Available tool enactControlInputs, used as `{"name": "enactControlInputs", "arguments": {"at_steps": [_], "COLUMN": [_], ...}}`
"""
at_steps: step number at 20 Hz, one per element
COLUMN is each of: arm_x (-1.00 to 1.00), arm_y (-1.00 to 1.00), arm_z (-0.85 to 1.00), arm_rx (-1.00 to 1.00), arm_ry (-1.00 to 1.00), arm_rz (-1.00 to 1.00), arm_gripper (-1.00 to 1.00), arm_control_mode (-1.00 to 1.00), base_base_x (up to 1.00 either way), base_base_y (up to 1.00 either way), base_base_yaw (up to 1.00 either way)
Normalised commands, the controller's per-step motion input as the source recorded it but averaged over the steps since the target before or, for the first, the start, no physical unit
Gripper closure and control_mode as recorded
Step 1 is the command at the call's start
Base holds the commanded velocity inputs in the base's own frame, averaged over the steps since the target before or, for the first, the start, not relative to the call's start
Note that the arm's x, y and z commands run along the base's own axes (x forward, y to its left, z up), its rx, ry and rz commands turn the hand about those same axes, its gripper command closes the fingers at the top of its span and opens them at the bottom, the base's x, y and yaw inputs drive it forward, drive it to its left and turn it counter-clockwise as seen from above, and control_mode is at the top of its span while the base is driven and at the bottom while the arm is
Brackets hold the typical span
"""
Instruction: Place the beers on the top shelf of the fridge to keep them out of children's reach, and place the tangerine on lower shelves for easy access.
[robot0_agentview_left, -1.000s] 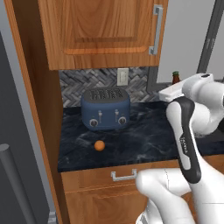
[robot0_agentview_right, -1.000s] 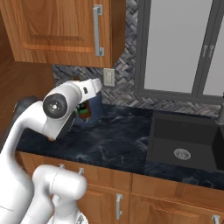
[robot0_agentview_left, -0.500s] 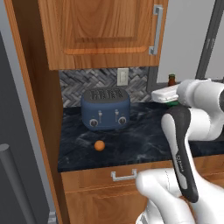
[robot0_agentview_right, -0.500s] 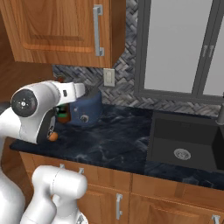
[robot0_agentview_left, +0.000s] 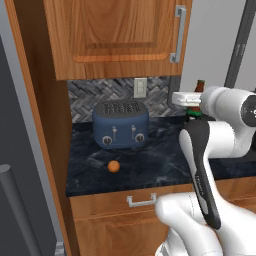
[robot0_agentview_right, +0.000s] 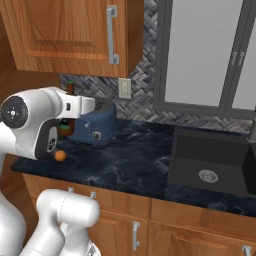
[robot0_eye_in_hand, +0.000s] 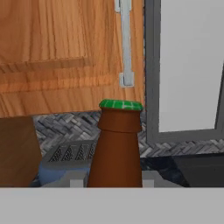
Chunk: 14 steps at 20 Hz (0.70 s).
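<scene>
Dark marble counter (robot0_agentview_left: 165, 160) below, jaws narrowly parted around brown beer bottle (robot0_eye_in_hand: 116, 148), apparently gripping it.

Home kitchen, rendered. Dark blue-black marbled stone counter (robot0_agentview_left: 150, 165) over brown wooden base drawers (robot0_agentview_left: 140, 202); matching wooden wall cabinet with steel bar handle (robot0_agentview_left: 120, 35) above. Grey herringbone tile backsplash (robot0_agentview_left: 107, 92) with a wall outlet (robot0_agentview_left: 140, 88). Blue four-slot toaster (robot0_agentview_left: 120, 124). Black recessed sink (robot0_agentview_right: 210, 165) below grey-framed window (robot0_agentview_right: 205, 50).

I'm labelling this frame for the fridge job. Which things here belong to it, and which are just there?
Job:
brown beer bottle, in the gripper
tangerine, on the counter
fridge

Just there:
blue toaster
sink
wall outlet
upper cabinet
</scene>
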Motion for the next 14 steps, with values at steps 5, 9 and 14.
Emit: {"name": "enactControlInputs", "arguments": {"at_steps": [5, 9, 14], "arm_x": [-0.11, -0.25, -0.35], "arm_y": [0.03, 0.01, 0.0], "arm_z": [0.13, 0.08, 0.0], "arm_rx": [-0.03, -0.03, 0.0], "arm_ry": [0.05, 0.03, 0.0], "arm_rz": [-0.01, 0.0, 0.02], "arm_gripper": [1.0, 1.0, 1.0], "arm_control_mode": [-1.0, -1.0, -1.0], "base_base_x": [0.0, 0.0, 0.0], "base_base_y": [0.0, 0.0, 0.0], "base_base_yaw": [0.0, 0.0, 0.0]}}
